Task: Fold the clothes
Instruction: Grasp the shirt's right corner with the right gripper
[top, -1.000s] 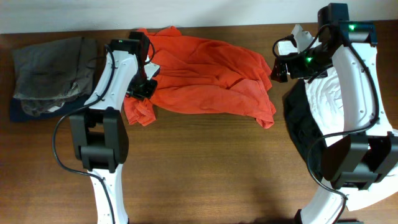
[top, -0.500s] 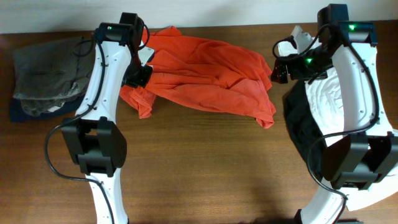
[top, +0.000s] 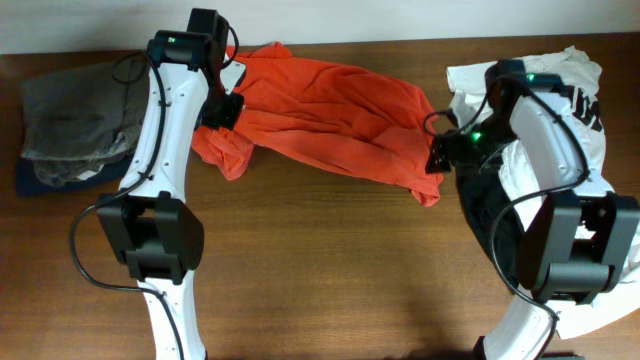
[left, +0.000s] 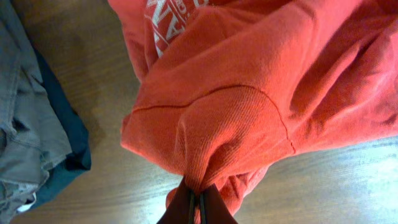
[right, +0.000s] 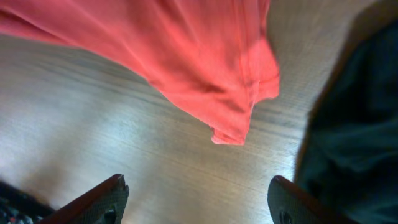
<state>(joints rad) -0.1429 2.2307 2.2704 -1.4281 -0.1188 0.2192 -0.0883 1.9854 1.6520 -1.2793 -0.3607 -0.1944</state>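
Note:
A red-orange T-shirt (top: 330, 110) with white lettering lies crumpled across the back of the table. My left gripper (top: 222, 108) is shut on a bunch of fabric at the shirt's left side; in the left wrist view the jaws (left: 200, 196) pinch the red cloth (left: 249, 93) tightly. At the shirt's lower right corner (top: 428, 188), my right gripper (top: 440, 155) is open. In the right wrist view that corner (right: 230, 127) hangs just beyond the right gripper (right: 198, 199), with bare wood between the fingers. A white T-shirt (top: 575, 85) and a black garment (top: 482, 210) lie at the right.
A pile of grey and dark blue clothes (top: 70, 125) sits at the back left. The black garment (right: 354, 124) lies close to my right finger. Bare wooden table (top: 330, 270) fills the front middle, between the two arm bases.
My right arm has swung forward and left, down to the shirt's lower right corner, uncovering the white T-shirt. My left gripper has pulled the shirt's left side back a little.

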